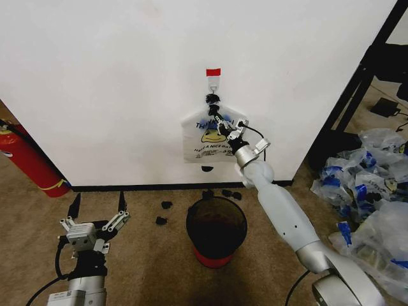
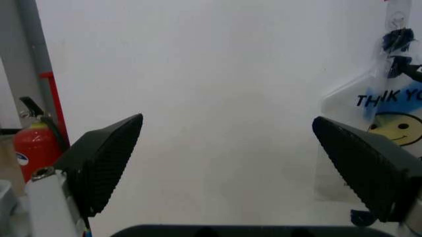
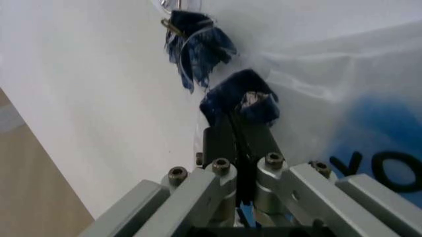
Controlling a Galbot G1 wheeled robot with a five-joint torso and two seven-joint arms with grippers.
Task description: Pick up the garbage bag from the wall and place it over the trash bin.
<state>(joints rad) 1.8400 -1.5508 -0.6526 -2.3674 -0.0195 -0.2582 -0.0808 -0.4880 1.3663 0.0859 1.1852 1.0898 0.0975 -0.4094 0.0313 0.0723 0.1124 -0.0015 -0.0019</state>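
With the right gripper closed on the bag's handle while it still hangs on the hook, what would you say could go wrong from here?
1. The right gripper pinches only a bunched blue-wrapped part of the garbage bag handle; the thin plastic could tear or slip out.
2. The other handle loop still sits on the hook on the wall; pulling outward instead of lifting might snag it.
3. The trash bin stands directly below, so a dropped bag could fall in crumpled. The left gripper waits open, raised off to the left of the bin.

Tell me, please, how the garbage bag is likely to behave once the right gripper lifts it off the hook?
The garbage bag looks thin and translucent, so it will probably hang limp and sway. It appears flat and empty, so likely very light. The right gripper is shut on a bunched blue handle; smooth film could slip or tear if tugged against the hook on the wall.
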